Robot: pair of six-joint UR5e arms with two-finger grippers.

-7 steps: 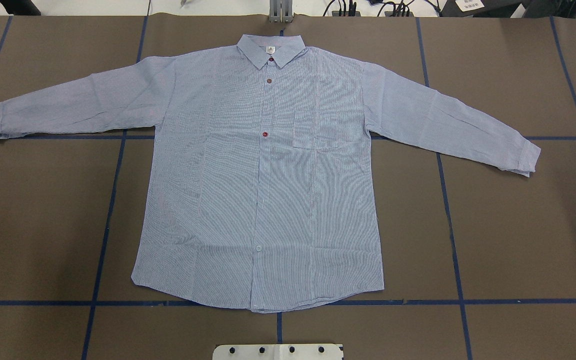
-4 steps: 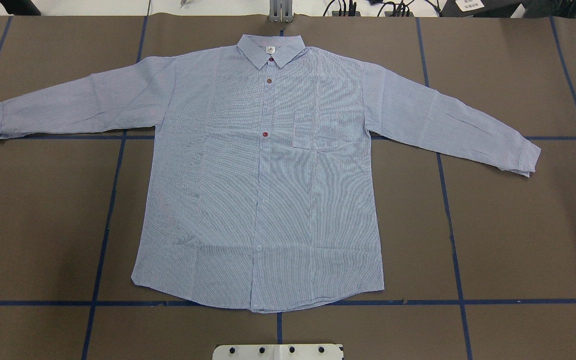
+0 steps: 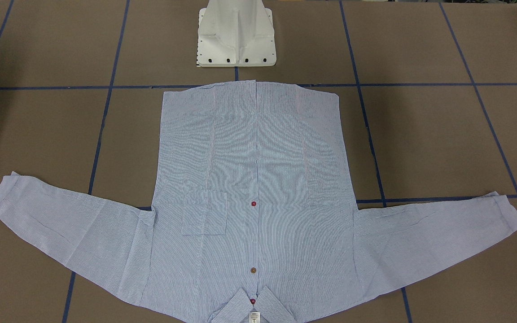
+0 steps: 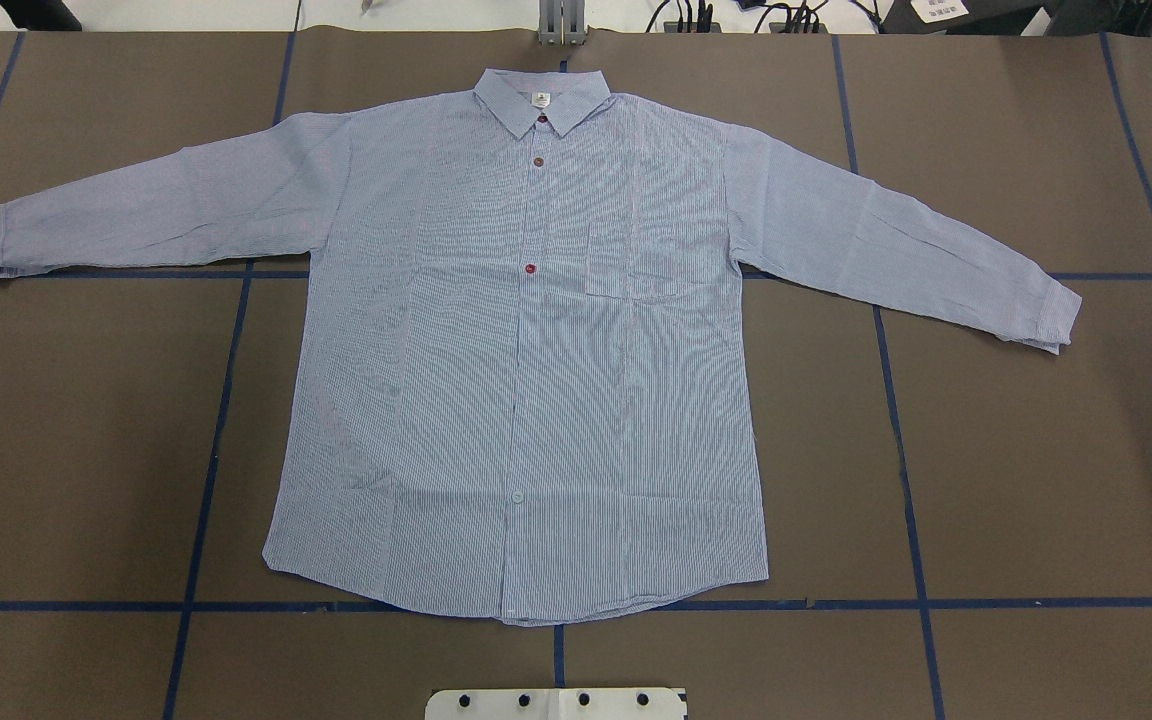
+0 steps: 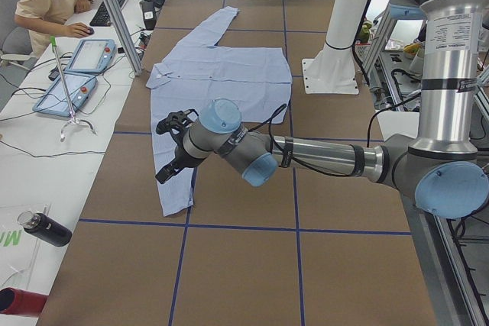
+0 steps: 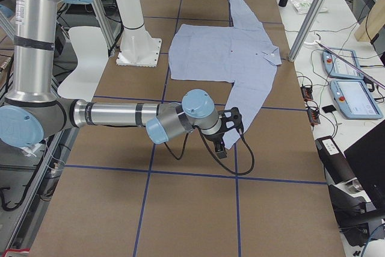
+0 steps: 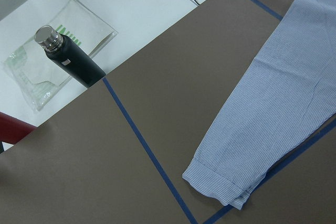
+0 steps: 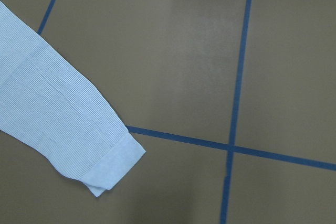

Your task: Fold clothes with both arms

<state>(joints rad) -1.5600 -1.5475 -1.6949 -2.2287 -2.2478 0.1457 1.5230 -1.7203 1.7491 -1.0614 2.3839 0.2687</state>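
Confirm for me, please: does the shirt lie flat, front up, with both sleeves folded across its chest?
Not quite. The shirt lies flat, front up, but its sleeves are spread out to the sides, not folded across the chest; the overhead view shows it.

Bare table [image 4: 1036, 450] all around shirt [image 4: 536, 350]; white pedestal [image 3: 236, 36] nearby.
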